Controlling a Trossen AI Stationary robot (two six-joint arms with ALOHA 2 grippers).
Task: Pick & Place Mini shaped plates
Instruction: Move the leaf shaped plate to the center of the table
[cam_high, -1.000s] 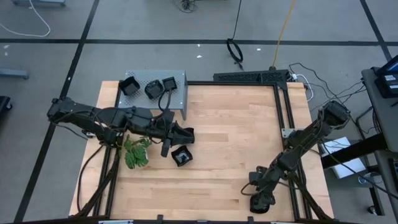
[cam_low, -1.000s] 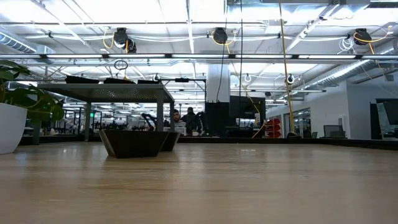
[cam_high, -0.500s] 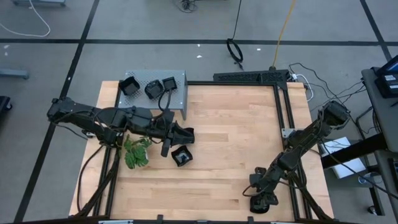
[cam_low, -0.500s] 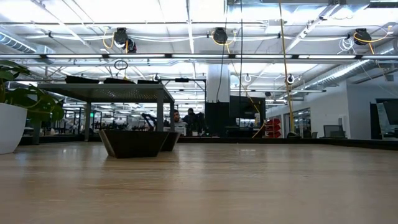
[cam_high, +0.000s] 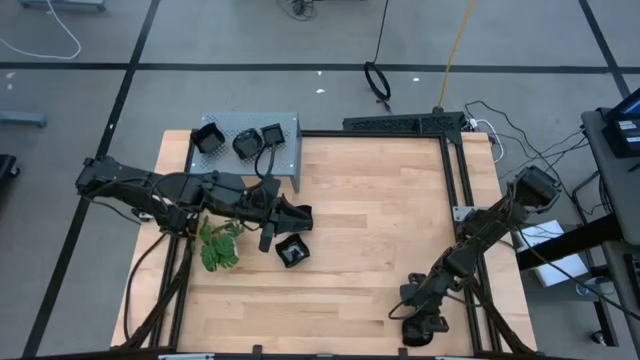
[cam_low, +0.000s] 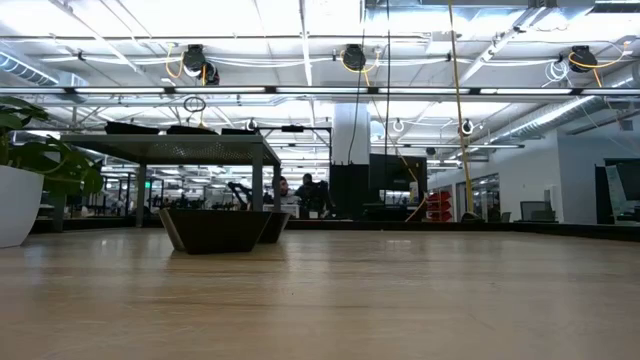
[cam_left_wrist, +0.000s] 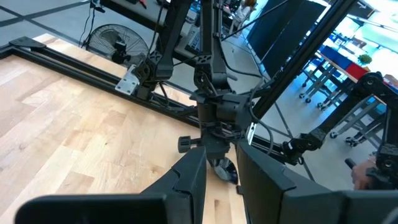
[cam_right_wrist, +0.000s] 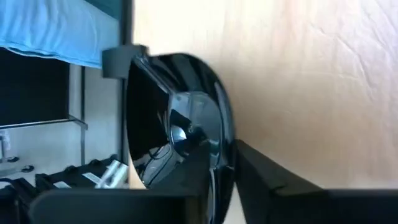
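Note:
My right gripper (cam_high: 420, 322) is down at the table's near right corner, shut on a glossy black round mini plate (cam_right_wrist: 174, 124). Another black mini plate (cam_high: 291, 251) rests bottom-down on the wood left of centre and also shows in the low view (cam_low: 215, 229). My left gripper (cam_high: 302, 214) hangs just beyond that plate, toward the far edge. Its fingers stand a little apart with nothing between them (cam_left_wrist: 221, 168). Three more black plates (cam_high: 245, 145) sit on the grey perforated shelf (cam_high: 288, 155) at the far left. My right gripper pinches the round plate's rim (cam_right_wrist: 222, 146) between its two fingers. One finger (cam_right_wrist: 186, 180) is over the hollow inside and the other (cam_right_wrist: 267, 180) is on the outside. The fingers slant down toward the near edge and to the left. Whether the plate is off the wood, I cannot tell.
A green leafy plant (cam_high: 219, 245) in a white pot (cam_low: 15, 205) stands under my left arm near the left edge. A black frame rail (cam_high: 455, 215) runs along the table's right side, close to my right arm. Bare wood (cam_high: 380, 220) spans the middle.
My right arm has leaned a little lower over the near right corner, and its wrist has rolled slightly. The plates on the table and on the shelf lie where they were.

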